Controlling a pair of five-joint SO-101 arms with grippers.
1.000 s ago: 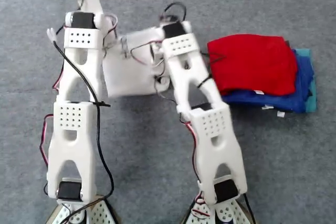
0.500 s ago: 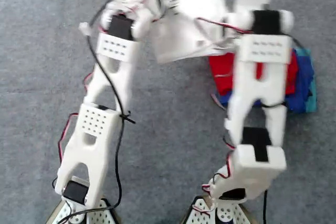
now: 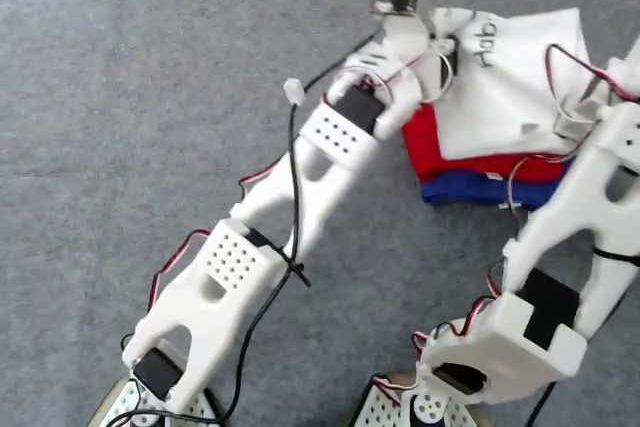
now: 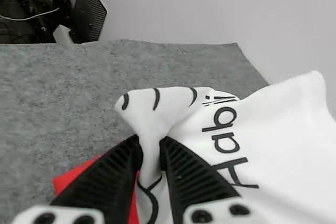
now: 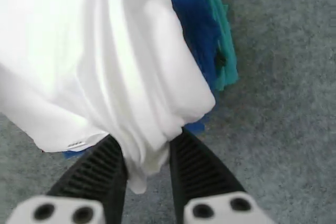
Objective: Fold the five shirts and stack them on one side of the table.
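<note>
Grey felt-like fabric (image 3: 120,97) covers the whole tabletop, sort of a fuzzy carpet texture, and it runs edge to edge in the high view. Nearest the camera, at the bottom of that frame, sit the two white plastic bases. From there the left arm (image 3: 300,177) stretches diagonally from lower left up toward top centre, while the right arm (image 3: 560,247) climbs along the right edge.

Further up, right of centre, is the pile: a folded red shirt (image 3: 440,152) lying on a folded blue shirt (image 3: 470,190). The right wrist view also shows a teal shirt (image 5: 223,40) peeking out from under the blue one. Over the pile, in the upper right, is the white shirt with black lettering (image 3: 510,77). It's folded into a rough rectangle, a bit rumpled, and it covers most of the red. Can't tell if it's resting on the pile or hanging just above it.

Both claws are clamped on it. The left gripper (image 4: 149,156) pinches a bunched-up corner right by the lettering between its black ribbed fingers. The right gripper (image 5: 147,156) squeezes a gathered wad of the opposite edge, with cloth poking down between its fingers.

Way at the back, the left wrist view shows a plain white wall (image 4: 210,9) past the table's far edge and some dark equipment (image 4: 84,9) in the upper left corner.
</note>
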